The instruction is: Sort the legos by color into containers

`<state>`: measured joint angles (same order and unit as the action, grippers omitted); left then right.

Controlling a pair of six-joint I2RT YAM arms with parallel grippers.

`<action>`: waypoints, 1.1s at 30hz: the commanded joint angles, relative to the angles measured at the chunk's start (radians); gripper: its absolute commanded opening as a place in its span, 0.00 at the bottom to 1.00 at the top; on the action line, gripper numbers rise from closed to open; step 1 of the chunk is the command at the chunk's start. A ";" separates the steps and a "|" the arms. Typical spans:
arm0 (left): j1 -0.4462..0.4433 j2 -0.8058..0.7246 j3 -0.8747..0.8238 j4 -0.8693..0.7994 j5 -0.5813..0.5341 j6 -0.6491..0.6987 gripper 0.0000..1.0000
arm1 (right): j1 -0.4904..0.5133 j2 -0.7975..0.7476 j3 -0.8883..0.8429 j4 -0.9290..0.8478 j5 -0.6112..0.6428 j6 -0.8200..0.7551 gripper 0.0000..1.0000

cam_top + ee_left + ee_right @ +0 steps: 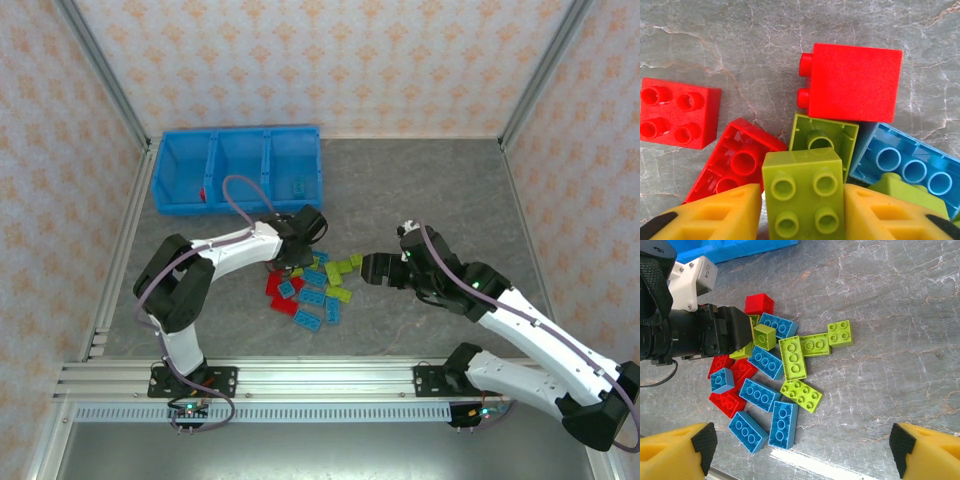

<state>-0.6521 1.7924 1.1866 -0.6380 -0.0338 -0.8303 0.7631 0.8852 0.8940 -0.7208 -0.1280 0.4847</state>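
The left arm (pixel 235 250) rises from its base, folds at the elbow near the left wall, and reaches right across the table (pixel 430 190), wrist pitched down over the pile of legos (pixel 310 285). The left gripper (pixel 802 205) stands over a lime green brick (pixel 803 172). Its yellow fingers (pixel 725 215) are closing on the brick's two opposite sides, but the claw is not yet clamped on that brick, studs facing the wrist camera. Whether the brick rests on the pile or is clear of it cannot be told. Red, light blue and lime pieces lie just beyond it, some on their sides or upside down. The right arm (pixel 520 320) stretches up and left from its base, wrist tilted about halfway down. The right gripper (pixel 802 442) sits near the right edge of the pile with its fingers set wide apart and nothing between them. The containers (pixel 240 135) stand at the far left of the table, well apart from the pile, as three compartments in a row. The left compartment holds a small red piece (pixel 203 192) against its right wall, and the right compartment holds one light blue brick (pixel 298 185).
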 commanded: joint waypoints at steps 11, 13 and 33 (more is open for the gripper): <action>0.058 -0.258 0.075 -0.094 -0.218 0.095 0.23 | 0.004 0.000 0.031 -0.005 -0.006 0.044 0.92; 0.126 -0.275 0.121 -0.095 -0.240 0.140 0.22 | 0.004 0.000 0.032 -0.008 0.000 0.046 0.92; 0.540 0.535 1.238 -0.401 -0.066 0.278 0.44 | 0.004 -0.047 0.056 -0.112 0.054 0.074 0.92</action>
<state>-0.1284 2.3276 2.3268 -0.9199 -0.1287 -0.5659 0.7631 0.8593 0.9150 -0.7918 -0.1078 0.5430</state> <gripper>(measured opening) 0.392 0.921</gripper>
